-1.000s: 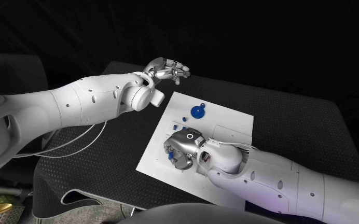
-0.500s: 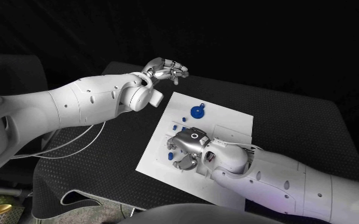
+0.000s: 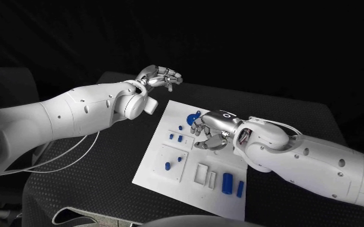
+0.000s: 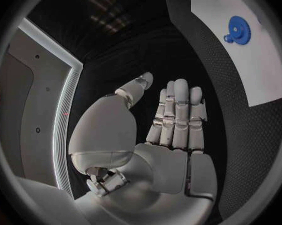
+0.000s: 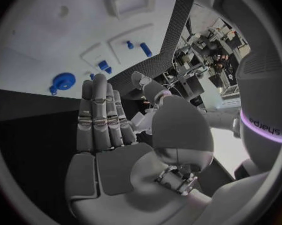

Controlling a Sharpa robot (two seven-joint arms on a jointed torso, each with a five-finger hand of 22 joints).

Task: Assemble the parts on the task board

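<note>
Right hand: the silver many-fingered right hand (image 3: 212, 131) is seen above the far part of the board, palm down, fingers curled loosely downward; nothing is seen held. In the right wrist view (image 5: 110, 135) its long fingers are laid straight side by side, the thumb set apart, the palm bare.

Left hand: the silver many-fingered left hand (image 3: 159, 76) is held off the board, over the black table beyond the board's far left corner. Fingers are seen side by side and nearly straight in the left wrist view (image 4: 175, 130), thumb apart, nothing gripped.

Board: the white rectangular task board (image 3: 178, 177) lies in the middle of the black textured table (image 3: 99, 169), between the two arms.

Gear: a round blue toothed gear part (image 3: 192, 117) lies on the board's far end, just beside the right hand's fingers; contact cannot be told. It is also seen in the left wrist view (image 4: 238, 23) and the right wrist view (image 5: 63, 81).

Small pegs: small blue peg parts (image 3: 175, 137) stand along the board's left side.

Blocks: two long blue block parts (image 3: 228, 183) are seen at the board's near edge, close under the right forearm.

Recesses: pale raised rectangular frames (image 3: 201, 173) are set beside the blocks.
</note>
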